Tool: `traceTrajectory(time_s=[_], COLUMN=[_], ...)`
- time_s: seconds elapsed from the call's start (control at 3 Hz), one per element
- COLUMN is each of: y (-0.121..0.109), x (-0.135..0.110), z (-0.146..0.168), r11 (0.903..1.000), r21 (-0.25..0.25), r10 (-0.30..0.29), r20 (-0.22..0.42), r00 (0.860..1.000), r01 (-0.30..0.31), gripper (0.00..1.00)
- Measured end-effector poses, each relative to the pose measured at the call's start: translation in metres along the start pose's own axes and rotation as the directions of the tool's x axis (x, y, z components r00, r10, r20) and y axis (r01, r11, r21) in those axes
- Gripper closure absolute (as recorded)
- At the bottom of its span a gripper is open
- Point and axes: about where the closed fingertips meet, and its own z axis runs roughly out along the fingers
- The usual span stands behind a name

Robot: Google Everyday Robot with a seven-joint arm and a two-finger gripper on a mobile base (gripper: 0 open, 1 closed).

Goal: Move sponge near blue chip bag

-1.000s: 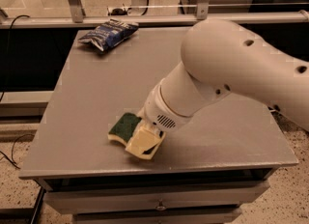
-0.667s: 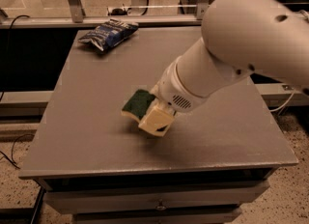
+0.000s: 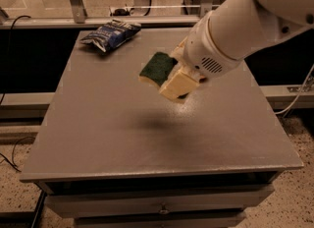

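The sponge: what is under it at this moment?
The sponge hangs in the air, gripped by the hand above the middle of the table. Under it is only bare table with a soft shadow. The hand covers one end of the sponge.

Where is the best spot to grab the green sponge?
By one end, coming in from the side. The pincer holds the sponge that way now, clamped on its right end, in the air over the middle of the table. It is flat and small, so a finger on each side of an end probably holds it firmly.
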Motion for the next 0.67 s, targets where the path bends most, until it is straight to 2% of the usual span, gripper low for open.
traceTrajectory(time_s=[0.33,0.67], y=[-0.004,-0.031], x=[-0.005,-0.019], z=[0.006,0.034], r11=[0.9999,0.9992], r21=[0.013,0.04], r10=[-0.002,-0.005], r20=[0.013,0.051], r00=[1.0,0.999], r01=[0.002,0.003], gripper=[1.0,1.0])
